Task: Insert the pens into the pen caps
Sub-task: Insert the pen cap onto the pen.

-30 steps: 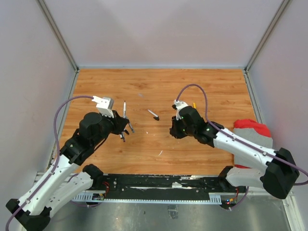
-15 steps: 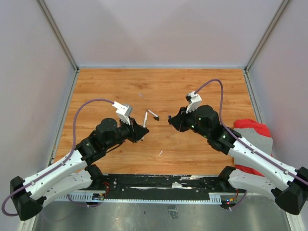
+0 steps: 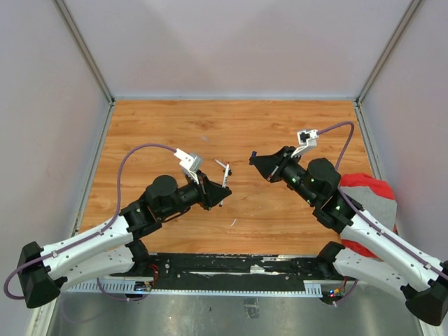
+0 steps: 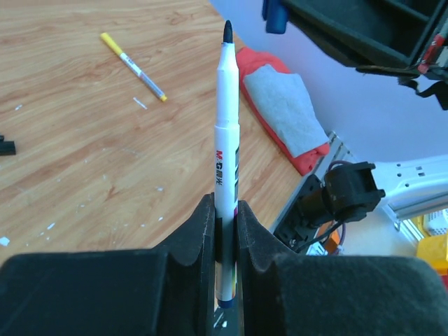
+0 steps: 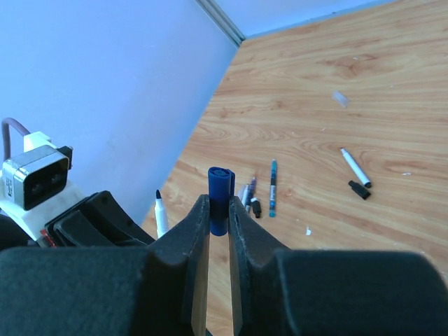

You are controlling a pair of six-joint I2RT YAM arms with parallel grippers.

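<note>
My left gripper (image 3: 220,194) is shut on a white pen (image 3: 226,176) with a dark tip; in the left wrist view the pen (image 4: 225,133) stands straight out from the gripper (image 4: 225,217). My right gripper (image 3: 256,160) is shut on a dark blue pen cap (image 5: 220,198), clamped between the right gripper's (image 5: 220,211) foam pads. Pen tip and cap face each other above the table's middle, a short gap apart. The cap shows at the top of the left wrist view (image 4: 275,15), and the pen tip (image 5: 160,210) in the right wrist view.
A white pen (image 5: 353,166) and a black cap (image 5: 360,190) lie on the wooden table (image 3: 168,133) near the middle. A teal pen (image 5: 272,185) and other pens (image 5: 247,194) lie together. A yellow pen (image 4: 133,66) lies farther off. A red and grey cloth (image 3: 367,187) sits at the right edge.
The right arm has lifted and the left has swung towards the table's middle. The held pen and the held blue cap have turned to face each other and come closer.
</note>
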